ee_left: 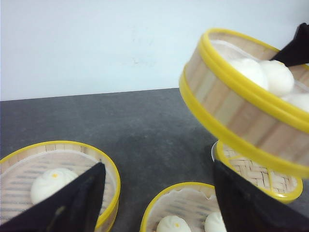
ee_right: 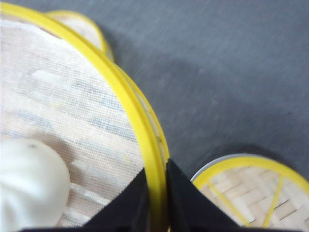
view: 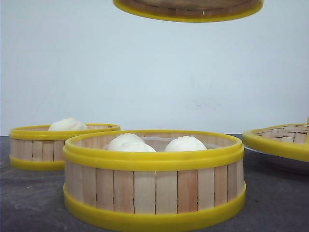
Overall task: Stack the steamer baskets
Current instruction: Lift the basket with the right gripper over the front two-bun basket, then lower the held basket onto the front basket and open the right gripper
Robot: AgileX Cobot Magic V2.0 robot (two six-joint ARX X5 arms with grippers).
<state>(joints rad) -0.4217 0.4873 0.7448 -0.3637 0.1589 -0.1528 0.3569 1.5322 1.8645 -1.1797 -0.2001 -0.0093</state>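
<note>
Both end effectors point(ee_left: 159, 198) point(ee_right: 157, 195) have matte black, seemingly wedge-shaped fingers point(ee_left: 72, 203).

A steamer basket point(view: 154, 181) holding two white buns point(view: 182, 144) sits nearest on the dark table point(view: 34, 203), another basket point(view: 46, 145) behind to the left. At the top edge hangs what seems a third basket's underside point(view: 188, 10); a woven lid point(view: 282, 137) lies right.

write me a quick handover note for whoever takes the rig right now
Right gripper: jaws shut on the rim of the lifted basket, which hangs tilted in the air with buns inside.
Left gripper: open, holding nothing, above the table.
Near basket, two buns, and far basket, one bun, sit apart on the table. The lid rests on the plate.
Done: one basket picked up. Left: all the stacking.
</note>
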